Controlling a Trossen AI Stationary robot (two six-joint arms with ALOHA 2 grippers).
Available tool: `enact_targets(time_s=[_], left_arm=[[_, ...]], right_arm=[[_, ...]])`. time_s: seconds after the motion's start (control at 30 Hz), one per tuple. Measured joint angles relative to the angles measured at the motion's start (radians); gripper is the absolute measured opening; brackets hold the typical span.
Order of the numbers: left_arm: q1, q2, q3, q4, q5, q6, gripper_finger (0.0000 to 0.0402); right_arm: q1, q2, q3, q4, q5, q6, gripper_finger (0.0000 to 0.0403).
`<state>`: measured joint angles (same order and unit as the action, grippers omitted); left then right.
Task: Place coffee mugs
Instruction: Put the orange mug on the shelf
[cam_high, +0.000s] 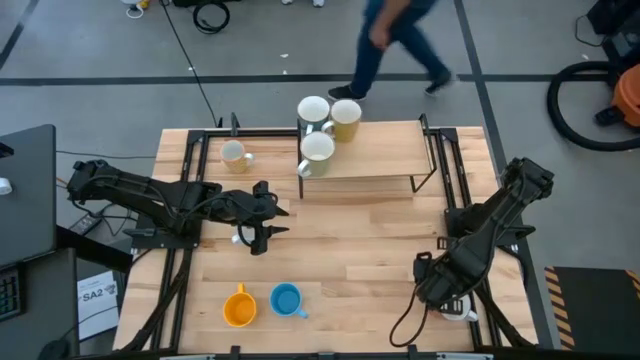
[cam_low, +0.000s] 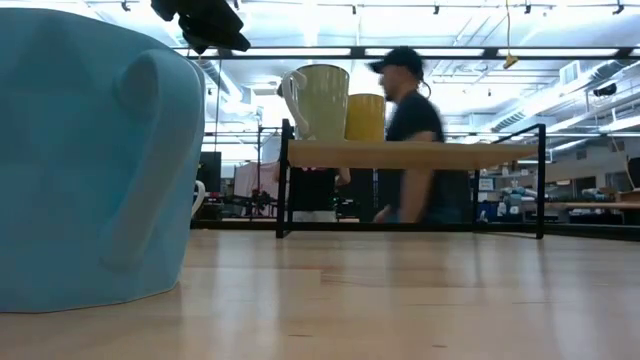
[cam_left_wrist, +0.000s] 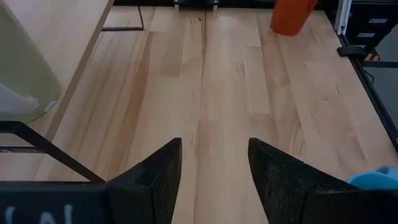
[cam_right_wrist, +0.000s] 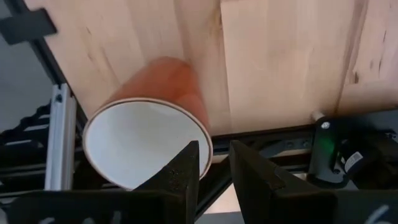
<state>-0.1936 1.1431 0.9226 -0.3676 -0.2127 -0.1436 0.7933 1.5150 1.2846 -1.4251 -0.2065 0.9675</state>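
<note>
My right gripper (cam_right_wrist: 214, 168) is at the table's near right corner (cam_high: 452, 303), part open above a reddish-brown mug (cam_right_wrist: 168, 87) with a white inside. My left gripper (cam_left_wrist: 214, 180) hangs open above bare table left of centre (cam_high: 258, 228), touching nothing. Three pale mugs (cam_high: 318, 150) stand on the shelf (cam_high: 385, 160). A cream mug (cam_high: 235, 155) stands on the table left of the shelf. An orange mug (cam_high: 238, 307) and a blue mug (cam_high: 287, 300) stand by the near edge. The blue mug (cam_low: 90, 160) fills the left of the low view. My right gripper is above the reddish-brown mug's rim (cam_right_wrist: 208, 146), not holding it. Both fingers are above the mug, neither inside the white hollow. The mug's mouth faces the wrist camera and its body goes down to the table top.
The wooden shelf on its black frame stands at the far middle of the table. Black rails (cam_right_wrist: 261, 134) run along the table's right side, close to the reddish-brown mug. A person (cam_high: 400, 45) walks past beyond the far edge. Bare wood lies between the shelf and the near mugs.
</note>
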Motion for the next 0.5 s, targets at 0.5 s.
enact_targets(time_s=[0.5], left_arm=[[0.0, 0.0, 0.0, 0.0, 0.0, 0.0, 0.0192]], right_arm=[[0.0, 0.0, -0.063, 0.067, -0.065, -0.052, 0.0095]])
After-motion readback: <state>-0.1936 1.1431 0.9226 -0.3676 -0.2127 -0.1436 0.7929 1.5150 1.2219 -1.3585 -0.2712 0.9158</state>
